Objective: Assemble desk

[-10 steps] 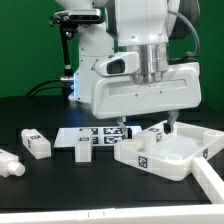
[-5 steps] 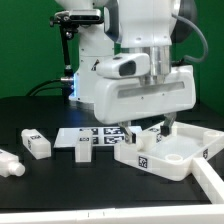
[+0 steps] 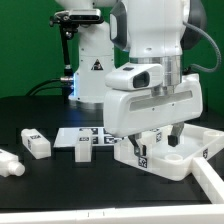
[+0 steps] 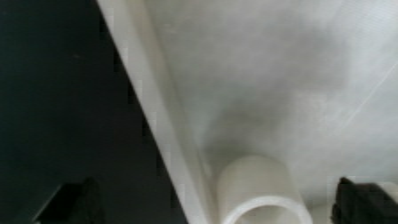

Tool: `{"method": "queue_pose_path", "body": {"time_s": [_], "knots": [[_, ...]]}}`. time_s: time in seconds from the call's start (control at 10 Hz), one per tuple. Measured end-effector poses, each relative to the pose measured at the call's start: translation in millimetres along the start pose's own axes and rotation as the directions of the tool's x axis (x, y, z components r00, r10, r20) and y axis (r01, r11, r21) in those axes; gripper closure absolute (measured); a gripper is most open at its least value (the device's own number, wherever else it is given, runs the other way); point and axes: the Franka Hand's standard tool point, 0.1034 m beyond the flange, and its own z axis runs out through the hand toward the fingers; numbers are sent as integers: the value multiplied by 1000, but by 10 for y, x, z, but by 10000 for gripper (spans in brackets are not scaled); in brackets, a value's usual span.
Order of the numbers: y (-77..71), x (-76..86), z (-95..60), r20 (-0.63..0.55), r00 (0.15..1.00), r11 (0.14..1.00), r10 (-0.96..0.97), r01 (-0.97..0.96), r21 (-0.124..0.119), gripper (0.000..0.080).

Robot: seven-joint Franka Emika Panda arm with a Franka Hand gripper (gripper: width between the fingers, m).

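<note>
Tabletop (image 3: 192,152) sits on the black bench (image 3: 100,187) at the exterior view's right, right under the hand. A loose leg (image 3: 36,145) lies well apart to the left. Fingers (image 4: 68,203) are spread wide. I'd call the plastic light, stiff and slick, so pinch the rim wall. Marker board (image 3: 100,133) is just beside it, so room is tight.

Gripper (image 3: 154,139) hangs low over the rimmed tabletop (image 3: 196,152)

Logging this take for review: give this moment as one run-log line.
gripper: open, low over tabletop | held: nothing | legs: loose on table, exterior view's left
</note>
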Motion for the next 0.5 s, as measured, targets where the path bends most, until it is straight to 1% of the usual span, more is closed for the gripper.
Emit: {"method": "queue_pose_path", "body": {"time_s": [0.2,0.3,0.4,0.5], "knots": [[137,-76,96,16,1000,1000,-13,12,4,151],[159,-172,178,29,1000,1000,-7,7,9,151],[211,-253,255,42,999,1000,-11,10,16,151],[264,-265,270,43,999,1000,-3,2,15,151]]}}
